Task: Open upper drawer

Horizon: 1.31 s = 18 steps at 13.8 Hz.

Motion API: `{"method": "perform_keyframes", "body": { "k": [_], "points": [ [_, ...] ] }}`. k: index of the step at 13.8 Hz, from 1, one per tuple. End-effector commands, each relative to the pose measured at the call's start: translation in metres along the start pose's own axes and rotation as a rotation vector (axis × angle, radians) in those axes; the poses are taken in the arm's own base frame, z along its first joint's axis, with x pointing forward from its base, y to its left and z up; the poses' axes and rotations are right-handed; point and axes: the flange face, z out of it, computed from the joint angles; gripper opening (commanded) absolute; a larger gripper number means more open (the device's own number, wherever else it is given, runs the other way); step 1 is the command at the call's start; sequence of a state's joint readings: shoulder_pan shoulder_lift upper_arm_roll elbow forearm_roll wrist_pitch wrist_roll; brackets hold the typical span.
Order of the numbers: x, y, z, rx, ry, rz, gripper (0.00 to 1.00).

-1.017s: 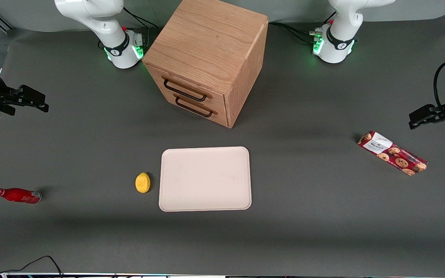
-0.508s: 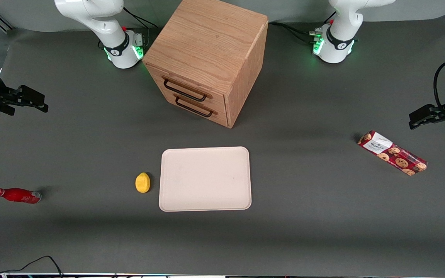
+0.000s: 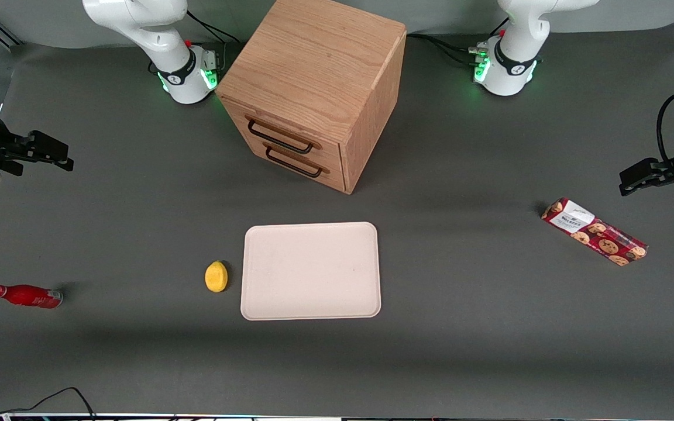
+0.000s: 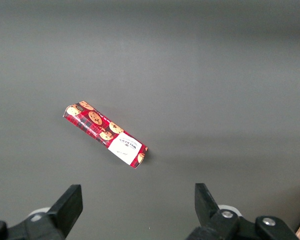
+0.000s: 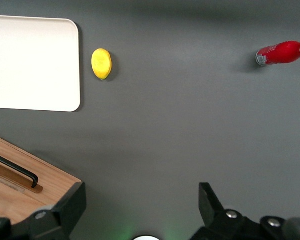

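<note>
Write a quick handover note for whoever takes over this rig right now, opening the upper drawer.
Gripper: open, holding nothing, in the air at the working arm's end of the table, well away from the cabinet.
Upper drawer: shut, flush with the cabinet front; its black handle is untouched. Lower drawer also shut.
Nearer the front camera: tray with a lemon beside it, and a red bottle lying flat.
Done: nothing yet.
Left: reach the upper handle, grip it, pull the drawer out.
</note>
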<state>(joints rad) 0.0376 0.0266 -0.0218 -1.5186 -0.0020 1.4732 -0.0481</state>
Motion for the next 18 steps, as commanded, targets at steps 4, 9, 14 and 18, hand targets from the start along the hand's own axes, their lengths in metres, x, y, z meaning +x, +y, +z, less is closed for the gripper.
{"method": "perform_keyframes", "body": {
  "k": [4,9,14,18],
  "points": [
    [-0.009,-0.095,0.000,-0.013,-0.049,-0.186,1.00],
    [-0.031,-0.214,0.018,-0.027,-0.099,-0.397,1.00],
    [-0.043,-0.303,0.058,0.083,-0.182,-0.529,1.00],
    [-0.036,-0.313,0.079,0.170,-0.234,-0.523,1.00]
  ]
}}
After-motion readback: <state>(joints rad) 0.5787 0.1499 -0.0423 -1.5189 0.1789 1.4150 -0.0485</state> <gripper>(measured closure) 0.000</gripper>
